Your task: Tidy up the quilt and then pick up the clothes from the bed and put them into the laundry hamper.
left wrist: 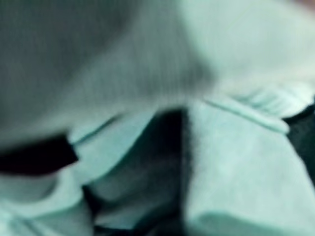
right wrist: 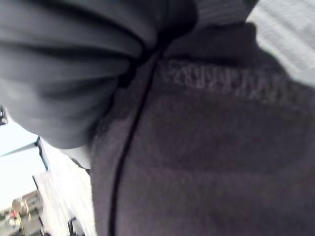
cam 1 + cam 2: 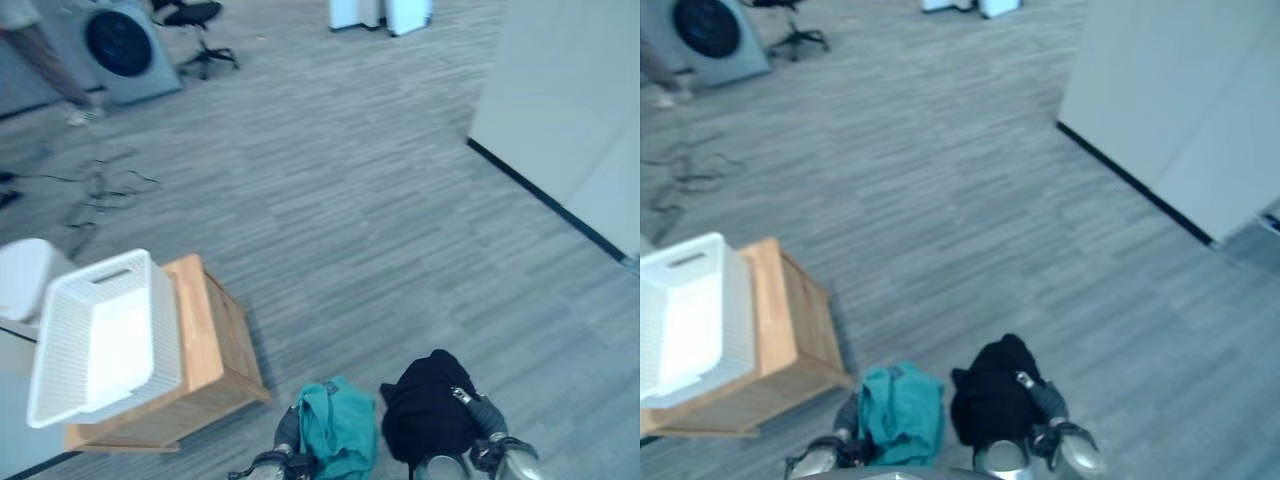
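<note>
Basically, one relation mattered: the hamper sat at about 10 o'clock from both loaded hands, so the left arm was the nearer carrier.

Left to right in the left eye view:
- White laundry hamper (image 3: 95, 335) rested flat on a low wooden stand (image 3: 215, 350) at the view's 9 o'clock. Its mouth faced up, long axis running roughly 12 to 6. It held no clothes that I could make out.
- Teal garment (image 3: 338, 428) hung bunched over the left hand (image 3: 287, 432) at 6 o'clock. In the left wrist view teal cloth (image 1: 236, 167) covered everything, so I could not tell how that hand's fingers were set.
- Black garment (image 3: 428, 405) was draped on the right hand (image 3: 478, 412), just beside the teal one, at about 5 o'clock. A bit of the dark ribbed cover poked out of the cloth; fingers were hidden. In the right wrist view dark knit (image 2: 206, 162) blocked the hand too, so same verdict: cannot tell.

Judgement: both clothes were well apart from the hamper, with bare carpet (image 3: 380, 200) between. The robot needed to turn or step toward 10 o'clock first. The teal piece would reach the rim first; the black one had to cross farther over. The basket sat flat on the stand's top and looked stable.
</note>
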{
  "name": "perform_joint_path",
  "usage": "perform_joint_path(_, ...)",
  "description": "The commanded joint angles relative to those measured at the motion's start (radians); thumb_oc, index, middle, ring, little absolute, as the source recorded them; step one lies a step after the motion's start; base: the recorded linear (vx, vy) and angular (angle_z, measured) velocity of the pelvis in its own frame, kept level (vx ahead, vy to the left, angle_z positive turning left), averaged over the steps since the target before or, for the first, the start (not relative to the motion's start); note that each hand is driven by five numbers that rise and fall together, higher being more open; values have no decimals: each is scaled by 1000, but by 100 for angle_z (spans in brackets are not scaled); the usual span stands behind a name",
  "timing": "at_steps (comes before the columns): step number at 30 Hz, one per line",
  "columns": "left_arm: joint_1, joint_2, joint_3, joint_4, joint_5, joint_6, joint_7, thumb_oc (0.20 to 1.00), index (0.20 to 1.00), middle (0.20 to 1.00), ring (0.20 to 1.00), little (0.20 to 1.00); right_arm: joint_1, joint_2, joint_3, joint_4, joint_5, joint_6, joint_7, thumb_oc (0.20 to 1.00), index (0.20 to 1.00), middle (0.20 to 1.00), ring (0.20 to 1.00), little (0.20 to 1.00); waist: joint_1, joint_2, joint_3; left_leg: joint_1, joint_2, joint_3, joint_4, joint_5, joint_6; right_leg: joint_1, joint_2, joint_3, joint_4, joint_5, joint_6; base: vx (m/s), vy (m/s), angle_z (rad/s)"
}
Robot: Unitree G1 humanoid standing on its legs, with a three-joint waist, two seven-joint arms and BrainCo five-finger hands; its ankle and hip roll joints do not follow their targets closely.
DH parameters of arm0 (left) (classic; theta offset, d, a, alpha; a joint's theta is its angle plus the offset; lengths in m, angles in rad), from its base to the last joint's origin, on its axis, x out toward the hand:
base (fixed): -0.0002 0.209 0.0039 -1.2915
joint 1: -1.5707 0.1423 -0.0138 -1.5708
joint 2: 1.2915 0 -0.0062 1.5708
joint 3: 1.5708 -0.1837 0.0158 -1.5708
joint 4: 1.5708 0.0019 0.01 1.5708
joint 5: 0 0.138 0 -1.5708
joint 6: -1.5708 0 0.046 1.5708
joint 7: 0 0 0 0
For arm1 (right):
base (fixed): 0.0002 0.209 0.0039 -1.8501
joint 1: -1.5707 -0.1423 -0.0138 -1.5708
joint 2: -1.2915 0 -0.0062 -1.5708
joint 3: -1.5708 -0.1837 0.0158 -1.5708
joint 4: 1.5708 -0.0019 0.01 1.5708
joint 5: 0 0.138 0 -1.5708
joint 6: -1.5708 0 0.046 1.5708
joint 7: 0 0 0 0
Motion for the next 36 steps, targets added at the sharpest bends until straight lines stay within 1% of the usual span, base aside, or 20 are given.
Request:
perform_joint_path(1, -33, 50, 51, -80, -11, -5, -12, 200, 200, 200, 200, 200, 7, -32, -41, -78, 39, -23, 75, 200, 200, 200, 200, 200, 17, -58, 20, -298, 16, 93, 11, 116, 66, 235, -58, -1, -213, 29, 124, 402, 34, 48)
perform_joint_path(3, -27, 55, 55, -73, -21, -14, -15, 200, 200, 200, 200, 200, 13, -43, -43, -103, 34, -9, 93, 200, 200, 200, 200, 200, 38, -55, 30, -318, 1, 124, -142, 97, 71, 273, -57, -26, -215, -7, 132, 441, 109, 47)
perform_joint_path(4, -16, 57, 56, -71, -27, -30, -7, 200, 200, 200, 200, 200, 23, -46, -38, -130, 19, 8, 104, 200, 200, 200, 200, 200, 55, -49, 29, -327, -11, 139, -328, 93, 76, 293, -52, -41, -218, -26, 144, 581, 193, 25)
perform_joint_path(5, -6, 63, 51, -78, -33, -43, 6, 200, 200, 200, 200, 200, 41, -53, -27, -160, 15, 15, 97, 200, 200, 200, 200, 200, 70, -47, 25, -312, -7, 179, -537, 142, 75, 324, -54, -59, -219, -52, 153, 686, 211, -4)
perform_joint_path(8, -7, 67, 41, -88, -42, -56, 23, 200, 200, 200, 200, 200, 70, -56, -3, -171, -4, 4, 102, 200, 200, 200, 200, 200, 88, -43, 18, -342, 10, 235, -678, 213, 67, 393, -56, -93, -216, -90, 156, 716, 195, 22)
perform_joint_path(9, -19, 51, 69, -57, -46, -62, 17, 200, 200, 200, 200, 200, 54, -45, 28, -154, -48, -6, 88, 200, 200, 200, 200, 200, 123, -50, -21, -351, 33, 272, -684, 211, 76, 508, -100, -141, -172, -165, 201, 839, 281, 65)
perform_joint_path(12, -27, 53, 87, -44, -39, -71, 6, 200, 200, 200, 200, 200, 31, -22, 28, -142, -36, -6, 79, 200, 200, 200, 200, 200, 151, -66, -30, -334, -4, 238, -618, 226, 116, 490, -190, -174, 81, -44, 235, 616, 264, 10)
perform_joint_path(13, -32, 67, 91, -76, -39, -50, 19, 200, 200, 200, 200, 200, 40, -15, 14, -155, -34, -2, 79, 200, 200, 200, 200, 200, 147, -55, -17, -297, -44, 210, -597, 203, 156, 408, -222, -164, 345, 27, 233, 710, 432, 25)
perform_joint_path(14, -35, 71, 89, -85, -49, -36, 53, 200, 200, 200, 200, 200, 51, -11, 10, -167, -45, 16, 93, 200, 200, 200, 200, 200, 134, -39, -3, -245, -73, 174, -592, 184, 183, 321, -225, -127, 497, 81, 225, 622, 375, 52)
perform_joint_path(15, -37, 73, 89, -84, -50, -35, 59, 200, 200, 200, 200, 200, 47, -8, 18, -165, -47, 15, 92, 200, 200, 200, 200, 200, 132, -33, 2, -225, -80, 154, -598, 178, 187, 286, -221, -116, 513, 86, 220, 458, 180, 68)
perform_joint_path(18, -46, 83, 100, -67, -72, -55, 75, 200, 200, 200, 200, 200, 13, 9, 75, -160, -89, 16, 112, 200, 200, 200, 200, 200, 127, -5, 29, -133, -83, 67, -637, 156, 196, 147, -200, -96, 447, 68, 185, 312, -69, 133)
perform_joint_path(20, -47, 91, 98, -40, -46, -84, 44, 200, 200, 200, 200, 200, 2, 22, 100, -143, -95, -7, 111, 200, 200, 200, 200, 200, 111, -26, 45, -67, -117, -78, -651, 101, 189, 102, -139, -37, 46, 58, 165, 413, -332, 131)
perform_joint_path(21, -46, 93, 98, -31, -47, -100, 48, 200, 200, 200, 200, 200, 5, 24, 103, -138, -97, -19, 117, 200, 200, 200, 200, 200, 106, -30, 44, -58, -124, -112, -654, 89, 190, 101, -119, -13, -19, 52, 164, 461, -402, 188)
perform_joint_path(22, -39, 92, 97, -7, -3, -123, 26, 200, 200, 200, 200, 200, 16, 39, 113, -116, -92, -50, 116, 200, 200, 200, 200, 200, 91, -41, 29, -45, -143, -205, -663, 62, 202, 84, -68, 112, -192, 64, 181, 507, -374, 237)
perform_joint_path(23, -35, 92, 93, 7, 19, -145, 12, 200, 200, 200, 200, 200, 27, 52, 122, -107, -84, -81, 96, 200, 200, 200, 200, 200, 76, -47, 18, -41, -152, -255, -666, 47, 209, 75, -31, 209, -245, 81, 201, 562, -391, 311)
perform_joint_path(25, -36, 90, 95, 8, 25, -167, 16, 200, 200, 200, 200, 200, 23, 61, 126, -100, -83, -91, 83, 200, 200, 200, 200, 200, 64, -65, -4, -36, -153, -312, -674, 39, 207, 70, 8, 288, -271, 97, 230, 387, -231, 330)
perform_joint_path(30, -41, 75, 136, -11, 11, -123, 78, 200, 200, 200, 200, 200, -23, 45, 122, -117, -50, -37, 70, 200, 200, 200, 200, 200, 81, -110, -21, -45, -96, -337, -630, 15, 165, 122, 11, 303, -227, 82, 231, 326, -292, 236)
perform_joint_path(32, -26, 67, 156, -30, 18, -110, 86, 200, 200, 200, 200, 200, -25, 30, 110, -126, -58, -12, 70, 200, 200, 200, 200, 200, 85, -124, -23, -54, -56, -285, -616, 16, 138, 156, 2, 264, -233, 56, 212, 252, -180, 104)
perform_joint_path(33, -14, 67, 148, -16, 63, -83, 23, 200, 200, 200, 200, 200, 9, 19, 59, -127, 8, -16, 9, 200, 200, 200, 200, 200, 40, -124, -19, -82, 63, -21, -584, 51, 79, 216, -31, 143, -236, 18, 200, 195, -131, 90)
perform_joint_path(36, -14, 67, 138, -18, 71, -100, 27, 200, 200, 200, 200, 200, 54, -1, 5, -145, 22, -21, 22, 200, 200, 200, 200, 200, 7, -124, -21, -109, 97, 126, -545, 59, 54, 231, -52, 62, -240, 4, 194, 37, -44, 196)
